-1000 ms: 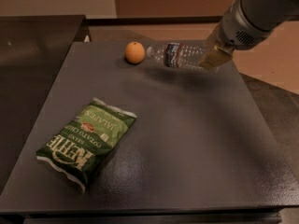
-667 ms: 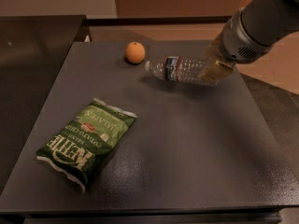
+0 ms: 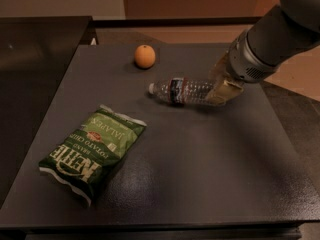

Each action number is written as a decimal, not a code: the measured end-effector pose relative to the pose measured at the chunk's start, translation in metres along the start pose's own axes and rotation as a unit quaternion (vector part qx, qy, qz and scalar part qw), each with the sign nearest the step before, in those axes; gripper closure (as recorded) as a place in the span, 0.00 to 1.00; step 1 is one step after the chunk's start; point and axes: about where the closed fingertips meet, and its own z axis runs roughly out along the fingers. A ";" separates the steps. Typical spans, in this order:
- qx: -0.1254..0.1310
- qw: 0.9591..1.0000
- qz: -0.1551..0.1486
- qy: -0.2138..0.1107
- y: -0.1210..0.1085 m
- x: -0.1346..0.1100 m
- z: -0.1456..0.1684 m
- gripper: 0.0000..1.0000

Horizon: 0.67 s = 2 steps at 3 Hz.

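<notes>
A clear plastic water bottle [image 3: 182, 91] lies on its side over the dark table [image 3: 200, 164], cap pointing left. My gripper [image 3: 222, 89] comes in from the upper right and is opening at the bottle's base end. An orange [image 3: 145, 56] sits a little behind and to the left of the bottle's cap. A green bag of Kettle jalapeño chips [image 3: 90, 151] lies flat at the front left, well apart from the gripper.
A black counter [image 3: 35, 49] borders the table on the left. Tan floor [image 3: 295, 79] shows beyond the table's right edge. The arm's grey body [image 3: 270, 39] fills the upper right corner.
The gripper has carried the bottle toward the front and lower, away from the orange. The orange and chip bag have stayed put.
</notes>
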 end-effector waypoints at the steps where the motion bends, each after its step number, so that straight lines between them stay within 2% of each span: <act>1: -0.010 1.000 0.000 -0.013 0.001 -0.003 0.013 0.11; 2: -0.018 0.999 0.008 -0.028 0.002 -0.003 0.023 0.00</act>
